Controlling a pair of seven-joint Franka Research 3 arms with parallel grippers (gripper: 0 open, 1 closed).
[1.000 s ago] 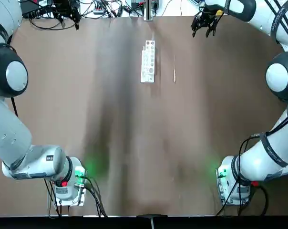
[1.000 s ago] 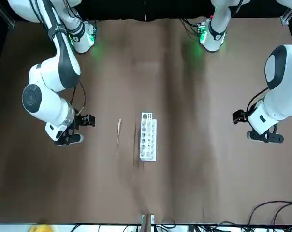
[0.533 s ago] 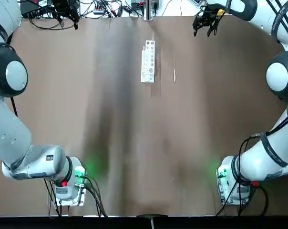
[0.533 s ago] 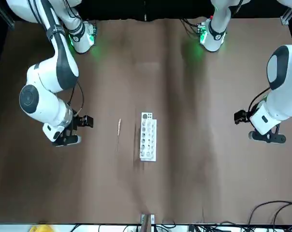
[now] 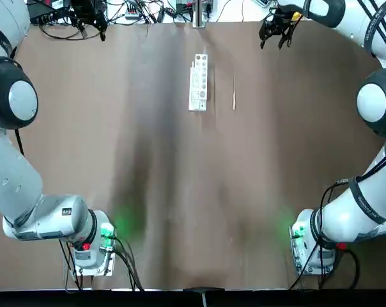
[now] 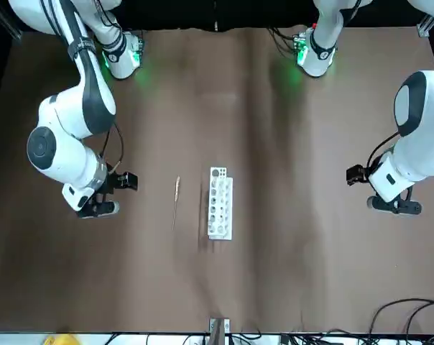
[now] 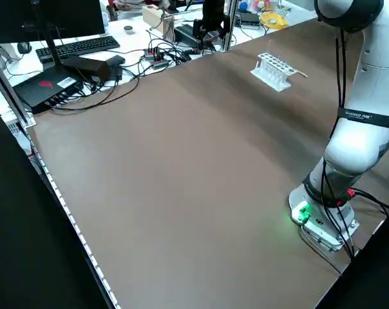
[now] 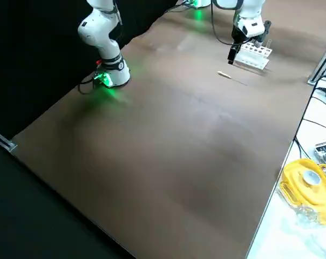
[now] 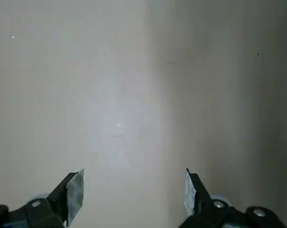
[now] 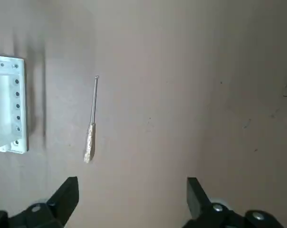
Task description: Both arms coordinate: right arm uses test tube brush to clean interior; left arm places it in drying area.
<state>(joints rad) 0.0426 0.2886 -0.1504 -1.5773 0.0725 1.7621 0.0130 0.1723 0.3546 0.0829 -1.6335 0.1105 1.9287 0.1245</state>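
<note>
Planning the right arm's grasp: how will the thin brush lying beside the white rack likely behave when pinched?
The test tube brush lies flat and very thin, so it probably offers little grip and may slip or roll. Its wire-like stem looks light and likely flexes.

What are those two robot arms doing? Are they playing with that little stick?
Not yet. Nothing is being held right now. The test tube brush, a thin pale stick, lies flat on the brown table beside the white rack, not touching it. The right gripper hovers open near the table's far edge, off to the brush's side. The left gripper is open too, far off on the other side, over bare table. A clear test tube stands in the rack.
</note>
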